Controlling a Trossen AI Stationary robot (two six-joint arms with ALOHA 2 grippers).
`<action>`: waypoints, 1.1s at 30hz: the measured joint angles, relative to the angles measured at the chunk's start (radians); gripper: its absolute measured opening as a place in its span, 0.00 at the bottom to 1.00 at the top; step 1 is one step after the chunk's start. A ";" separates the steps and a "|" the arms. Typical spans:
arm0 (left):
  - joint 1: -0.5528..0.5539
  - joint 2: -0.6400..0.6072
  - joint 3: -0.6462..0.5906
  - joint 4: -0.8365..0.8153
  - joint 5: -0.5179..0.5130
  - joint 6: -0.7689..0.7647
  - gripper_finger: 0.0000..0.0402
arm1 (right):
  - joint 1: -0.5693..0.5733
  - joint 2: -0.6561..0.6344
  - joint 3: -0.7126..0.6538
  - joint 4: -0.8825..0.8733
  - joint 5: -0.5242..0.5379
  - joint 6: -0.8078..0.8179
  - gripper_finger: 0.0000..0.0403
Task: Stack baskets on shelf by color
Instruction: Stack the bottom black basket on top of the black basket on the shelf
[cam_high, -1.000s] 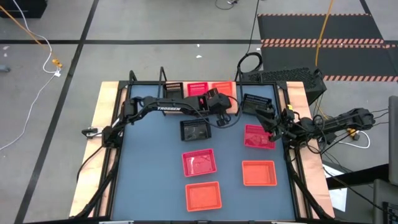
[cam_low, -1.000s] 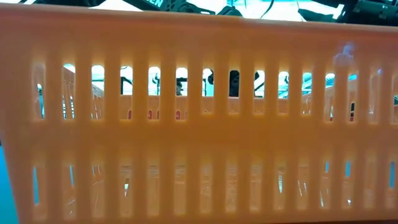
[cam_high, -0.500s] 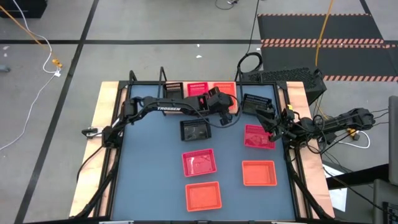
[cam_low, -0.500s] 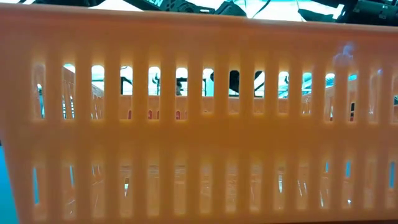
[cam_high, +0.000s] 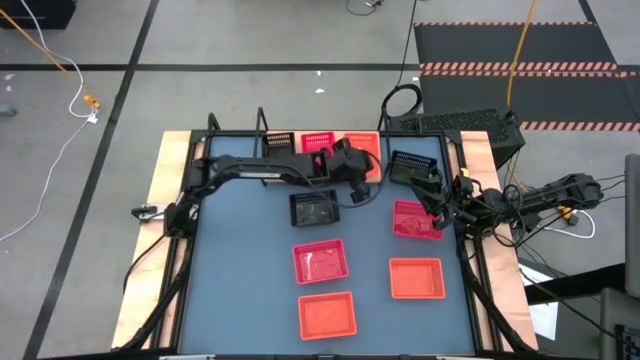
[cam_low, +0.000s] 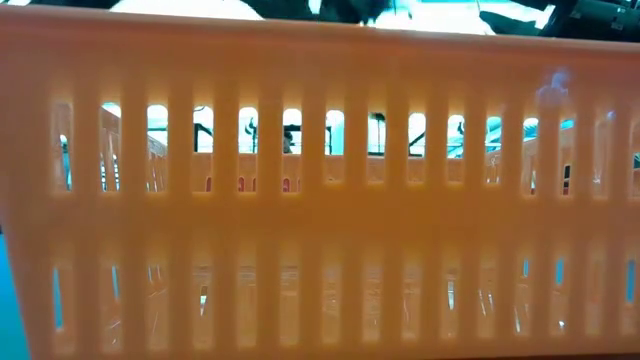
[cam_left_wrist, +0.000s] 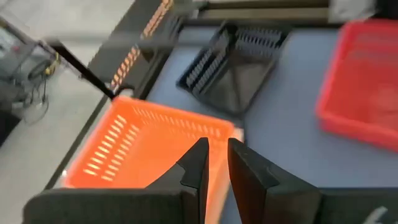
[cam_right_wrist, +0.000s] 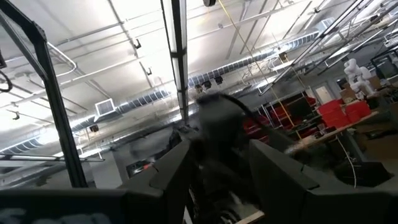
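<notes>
Orange basket sits on shelf at bench back, my left tool above its rim, fingers nearly together, holding nothing. Placing step seems done. Next: pick another basket from bench. Right tool waits, fingers apart.

A: What colour are the baskets on the blue-grey tabletop?

B: Nearest, an orange-red basket and an orange basket. Farther, two pink-red baskets, and two black baskets.

A: And on the light wooden shelf?

B: Black basket left, pink-red one middle, orange one right, its sides slotted.
</notes>
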 joint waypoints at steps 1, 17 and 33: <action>-0.009 -0.031 0.001 -0.019 0.000 0.006 0.16 | 0.000 0.000 0.000 -0.002 -0.017 0.000 0.38; -0.272 -0.363 -0.321 -0.158 -0.078 0.025 0.16 | 0.001 -0.001 0.000 0.003 -0.205 0.063 0.38; -0.264 -0.385 -0.547 -0.628 -0.085 0.609 0.16 | -0.011 0.003 0.000 0.013 -0.195 -0.054 0.38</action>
